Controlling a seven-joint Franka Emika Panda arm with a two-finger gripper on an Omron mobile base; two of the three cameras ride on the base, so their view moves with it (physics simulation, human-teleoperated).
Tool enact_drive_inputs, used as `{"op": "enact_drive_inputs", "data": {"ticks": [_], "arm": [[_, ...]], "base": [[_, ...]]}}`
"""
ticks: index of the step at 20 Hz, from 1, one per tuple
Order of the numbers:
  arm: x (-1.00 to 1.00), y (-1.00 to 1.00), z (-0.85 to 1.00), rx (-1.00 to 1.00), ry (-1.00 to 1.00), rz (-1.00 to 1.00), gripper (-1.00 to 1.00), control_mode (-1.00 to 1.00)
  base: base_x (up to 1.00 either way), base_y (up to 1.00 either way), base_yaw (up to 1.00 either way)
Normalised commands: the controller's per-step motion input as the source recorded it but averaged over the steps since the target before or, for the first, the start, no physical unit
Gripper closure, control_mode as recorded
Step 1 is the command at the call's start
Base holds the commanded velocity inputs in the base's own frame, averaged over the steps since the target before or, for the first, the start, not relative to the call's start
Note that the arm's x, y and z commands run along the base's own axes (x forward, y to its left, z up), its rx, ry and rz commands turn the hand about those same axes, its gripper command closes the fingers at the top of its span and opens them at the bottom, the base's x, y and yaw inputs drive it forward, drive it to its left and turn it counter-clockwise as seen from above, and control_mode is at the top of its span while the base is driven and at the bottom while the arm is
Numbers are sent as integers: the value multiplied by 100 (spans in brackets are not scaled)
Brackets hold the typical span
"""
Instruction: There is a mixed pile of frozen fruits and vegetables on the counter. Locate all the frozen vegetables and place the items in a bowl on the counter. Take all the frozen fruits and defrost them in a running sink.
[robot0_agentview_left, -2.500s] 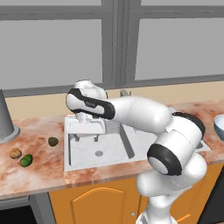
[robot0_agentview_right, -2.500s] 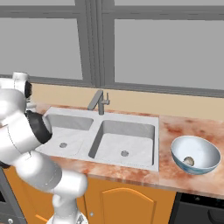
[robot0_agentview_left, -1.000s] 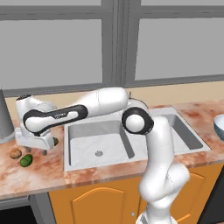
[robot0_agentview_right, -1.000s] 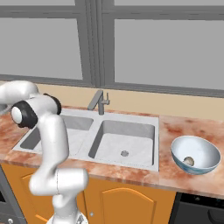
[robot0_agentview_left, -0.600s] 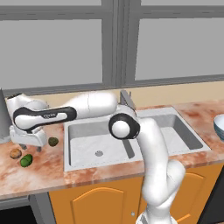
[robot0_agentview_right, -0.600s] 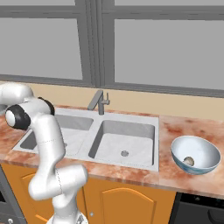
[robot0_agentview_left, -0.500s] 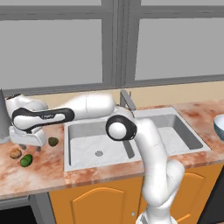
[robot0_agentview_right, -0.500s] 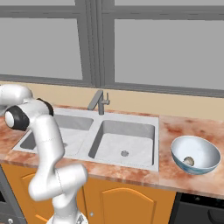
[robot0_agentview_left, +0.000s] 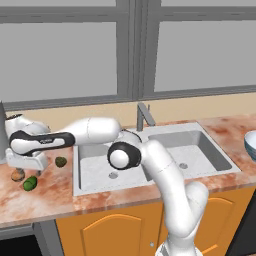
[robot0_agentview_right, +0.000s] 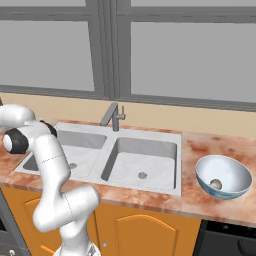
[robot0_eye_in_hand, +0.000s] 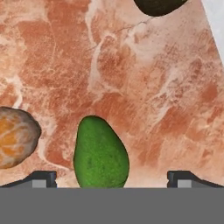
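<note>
My gripper (robot0_agentview_left: 26, 167) hangs open over the pile at the counter's (robot0_agentview_left: 55, 194) far left end. In the hand view the bright green oblong (robot0_eye_in_hand: 100, 155) lies between my spread fingertips (robot0_eye_in_hand: 43, 177), nearer the left one. The orange-tan ball (robot0_eye_in_hand: 15, 138) sits just to its left, and the dark olive ball (robot0_eye_in_hand: 159, 5) is at the top edge. From the left base the green oblong (robot0_agentview_left: 30, 183), orange-tan ball (robot0_agentview_left: 18, 175) and olive ball (robot0_agentview_left: 60, 161) lie around the hand. The bowl (robot0_agentview_right: 202, 169) at the right holds the beige mushroom (robot0_agentview_right: 215, 184).
The double-basin sink (robot0_agentview_left: 210, 159) with its grey faucet (robot0_agentview_left: 144, 116) lies between the pile and the bowl (robot0_agentview_left: 251, 145). A grey pot (robot0_agentview_left: 2, 131) stands at the far left behind my hand. My arm stretches across the left basin.
The arm has swung from above the sink out to the left, over the pile, and edged a little further left in the last half second. The jaws have stayed open.
</note>
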Motion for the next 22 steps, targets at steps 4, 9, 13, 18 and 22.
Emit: {"op": "enact_drive_inputs", "data": {"ticks": [4, 9, 13, 18, 22], "arm": [[7, 22, -27, 1, 2, 8, -100, -100], [-15, 1, -16, -1, 14, 5, -100, -100], [-18, -8, -20, 0, 22, 0, -100, -100], [-8, -24, -31, -1, 17, 0, -100, -100], [0, -7, -24, 0, 1, 0, 100, -100]], "base": [[0, 0, 0], [0, 0, 0], [0, 0, 0], [0, 0, 0], [0, 0, 0]]}}
